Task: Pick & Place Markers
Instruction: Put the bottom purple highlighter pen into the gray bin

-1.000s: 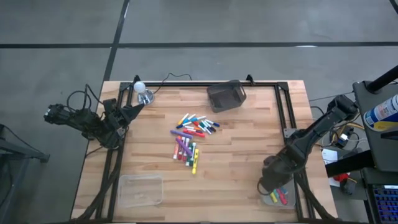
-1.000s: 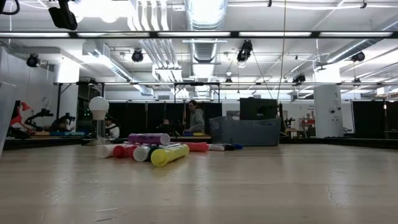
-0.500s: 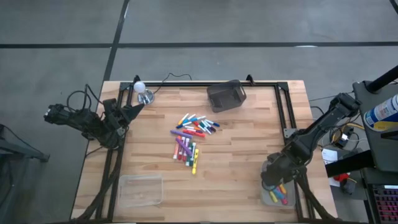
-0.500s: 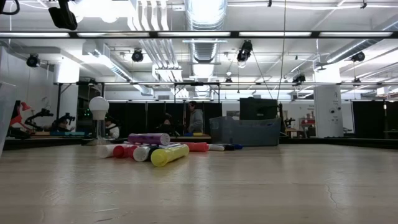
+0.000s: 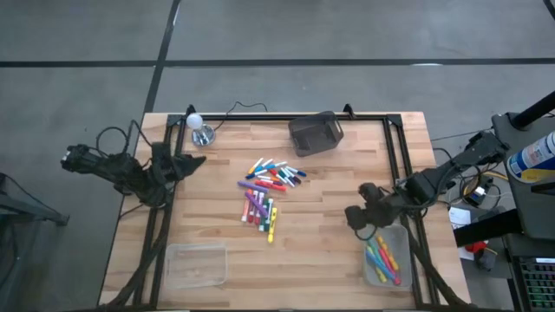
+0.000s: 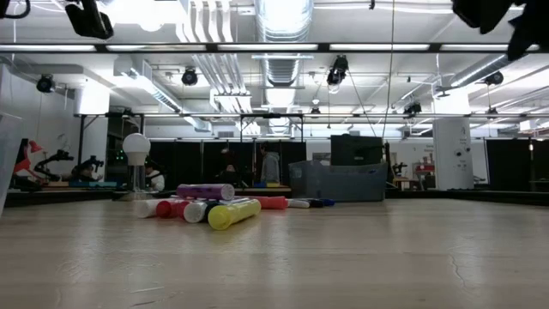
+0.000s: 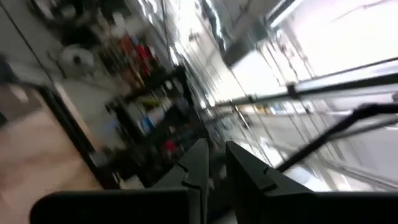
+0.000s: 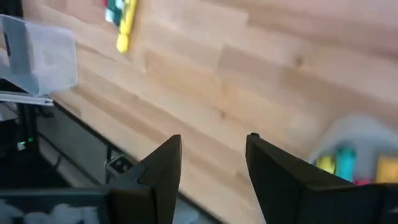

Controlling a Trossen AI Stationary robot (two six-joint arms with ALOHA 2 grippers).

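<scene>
While hovering over the desk (image 5: 329, 251), near its right side, right arm and its pincer (image 5: 356, 214) — fingers spread, nothing between them, just beside the near-right clear tray (image 5: 401, 258). Over at the left edge, left arm and left pincer (image 5: 192, 162), fingers (image 7: 199, 165) nearly pressed together with only a thin slit, nothing pinched, pointing off toward the room. At the far edge, dark mesh bin (image 5: 316, 133), standing upright. Near the front left corner, a second clear tray (image 5: 197, 264). Mid-desk, loose markers (image 5: 264, 195) in a heap: white-bodied ones with coloured caps at the far end, purple, pink and green ones nearer, a yellow marker (image 5: 270, 227) closest to the front. In the near-right tray, several more markers (image 5: 386, 261), yellow, pink and green among them. Far left corner, a small lamp with a white globe (image 5: 196, 123).
</scene>
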